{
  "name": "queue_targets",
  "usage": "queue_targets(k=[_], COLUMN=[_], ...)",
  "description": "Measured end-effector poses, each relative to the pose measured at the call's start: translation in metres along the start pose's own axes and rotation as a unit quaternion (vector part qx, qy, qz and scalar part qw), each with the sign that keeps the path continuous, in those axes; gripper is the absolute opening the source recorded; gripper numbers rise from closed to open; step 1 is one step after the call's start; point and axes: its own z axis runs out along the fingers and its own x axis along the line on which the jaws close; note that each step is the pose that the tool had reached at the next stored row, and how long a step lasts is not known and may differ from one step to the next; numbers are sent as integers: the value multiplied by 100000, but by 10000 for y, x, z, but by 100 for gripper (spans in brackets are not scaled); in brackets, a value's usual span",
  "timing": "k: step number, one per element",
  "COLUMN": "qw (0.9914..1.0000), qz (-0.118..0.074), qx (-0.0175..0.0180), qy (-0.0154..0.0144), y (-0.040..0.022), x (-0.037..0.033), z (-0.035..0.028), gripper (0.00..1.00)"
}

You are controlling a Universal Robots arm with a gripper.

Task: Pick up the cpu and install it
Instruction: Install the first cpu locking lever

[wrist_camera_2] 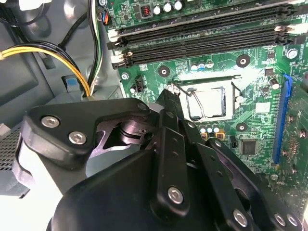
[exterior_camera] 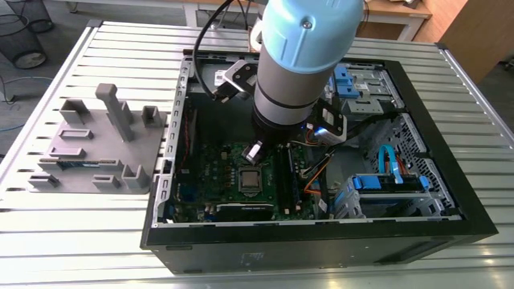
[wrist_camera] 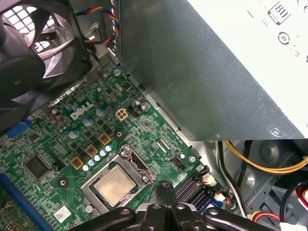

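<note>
The cpu (wrist_camera: 114,185), a small square chip with a dull silver top, lies flat in the motherboard socket (wrist_camera: 91,185), with the silver frame around it. The cpu (wrist_camera_2: 210,102) also shows in the second wrist view, and in the exterior view the cpu (exterior_camera: 250,179) sits mid-board. My gripper (wrist_camera: 164,185) hangs just above the board beside the socket, between it and the memory slots. Its fingers are shut together with nothing between them. The gripper (wrist_camera_2: 172,89) tip is close to the socket's corner, apart from the chip. The gripper (exterior_camera: 254,153) is inside the open case.
An open computer case (exterior_camera: 168,235) lies on a slatted metal table. Black memory slots (wrist_camera_2: 202,36), a grey power supply (wrist_camera: 216,62), a fan (wrist_camera: 29,53) and yellow cables (wrist_camera_2: 48,53) crowd the board. A grey tray (exterior_camera: 120,180) with a green memory stick (exterior_camera: 76,162) sits on the exterior view's left.
</note>
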Motion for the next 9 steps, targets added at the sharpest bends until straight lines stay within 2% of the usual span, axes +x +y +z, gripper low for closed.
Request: queue_targets(k=[4,6,9], qw=[100000,99999,99993], qz=[-2,18,59], qx=[108,262,598], qy=[122,386,982], y=[2,2,0], x=[-3,-7,-10], z=[0,1,3], gripper=[11,11,11])
